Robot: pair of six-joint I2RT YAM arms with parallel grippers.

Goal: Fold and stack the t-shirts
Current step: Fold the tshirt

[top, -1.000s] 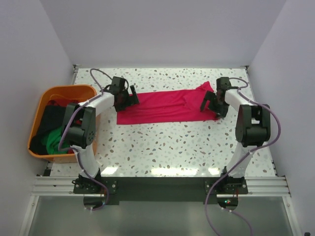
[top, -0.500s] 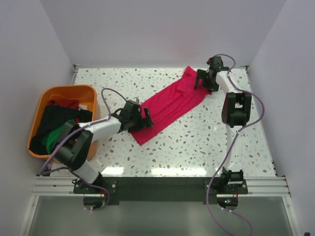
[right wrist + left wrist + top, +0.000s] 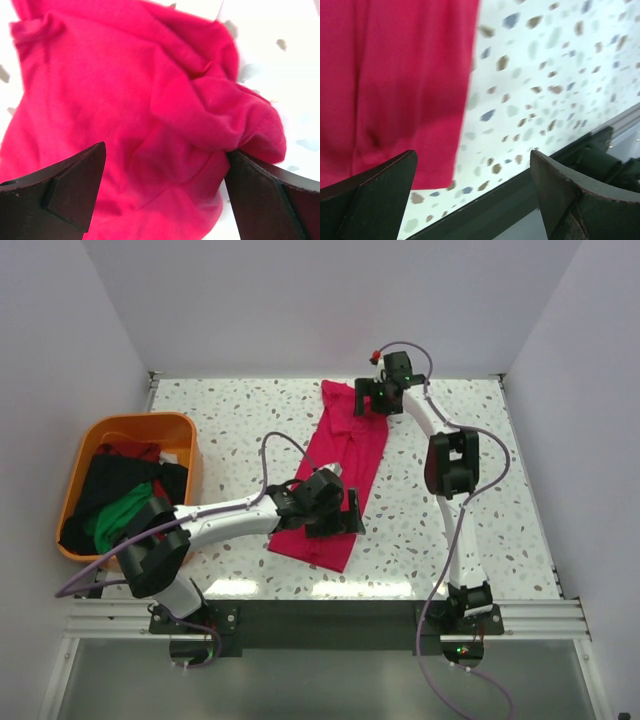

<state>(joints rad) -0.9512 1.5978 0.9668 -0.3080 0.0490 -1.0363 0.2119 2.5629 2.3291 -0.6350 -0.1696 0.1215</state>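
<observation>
A bright crimson-pink t-shirt (image 3: 345,455) lies folded into a long strip on the speckled table (image 3: 240,420), running from the far middle toward the near edge. My left gripper (image 3: 340,518) hovers above its near end, jaws wide open. In the left wrist view the gripper (image 3: 474,155) spans the t-shirt's (image 3: 395,75) corner and bare table. My right gripper (image 3: 365,400) is at the far end, open. Bunched cloth (image 3: 140,100) lies between its spread jaws (image 3: 166,150). Black (image 3: 110,485), green (image 3: 120,520) and dark red (image 3: 130,450) t-shirts lie in the tub.
The orange tub (image 3: 135,420) stands at the table's left side. White walls close in the back and both sides. The table's dark front rail (image 3: 545,165) runs on the near side of the left gripper.
The pink t-shirt has swung from lying crosswise to lying lengthwise. My left gripper moved near and right with one end; my right gripper moved far and left with the other.
</observation>
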